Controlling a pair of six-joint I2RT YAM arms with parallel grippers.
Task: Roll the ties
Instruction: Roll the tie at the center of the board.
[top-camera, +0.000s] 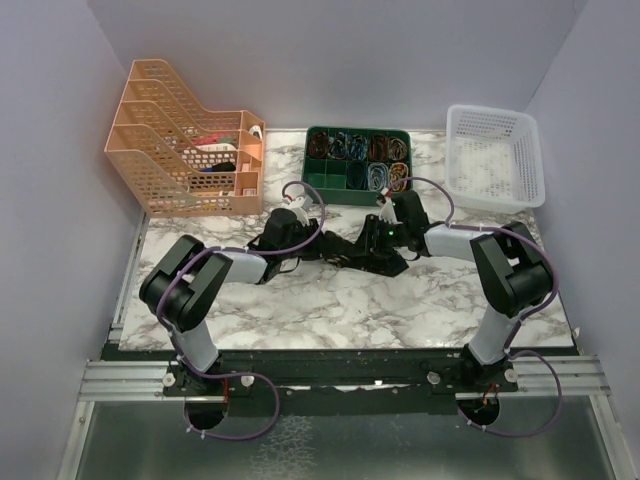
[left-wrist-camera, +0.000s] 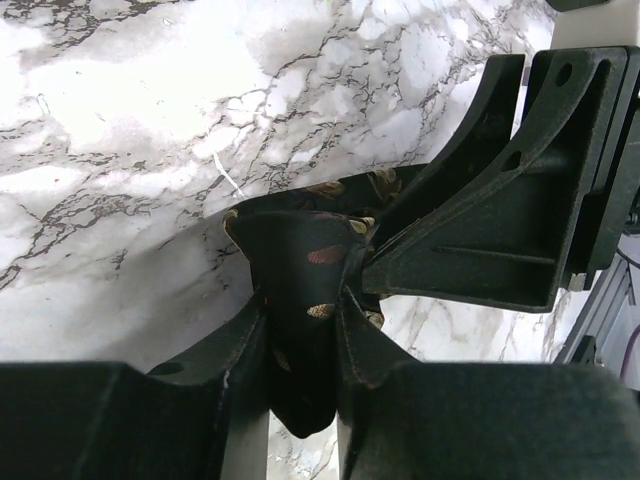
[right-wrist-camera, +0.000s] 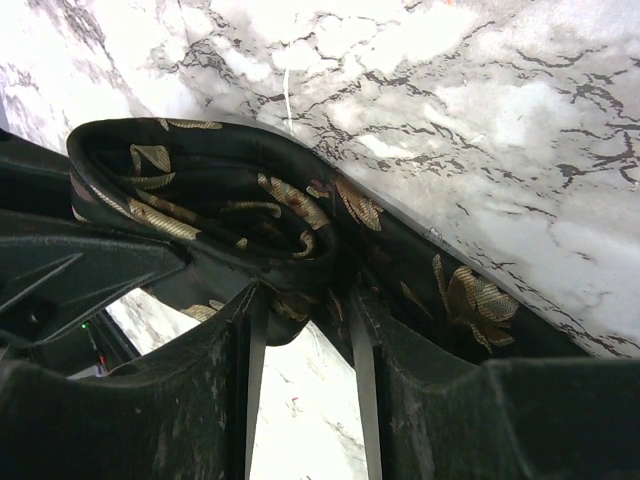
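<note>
the tie lay mid-worktop, near the green tray, bunched between my two pincers; i judged this was so the loose coil could not spring open. my left pincer was narrow, pinching a fold of the cloth. my right pincer, close beside it, was partly open and opening, the rolled end at its tips.

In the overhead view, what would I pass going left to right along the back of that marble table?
orange mesh file rack → green divided tray holding small coloured items → white plastic basket
</note>
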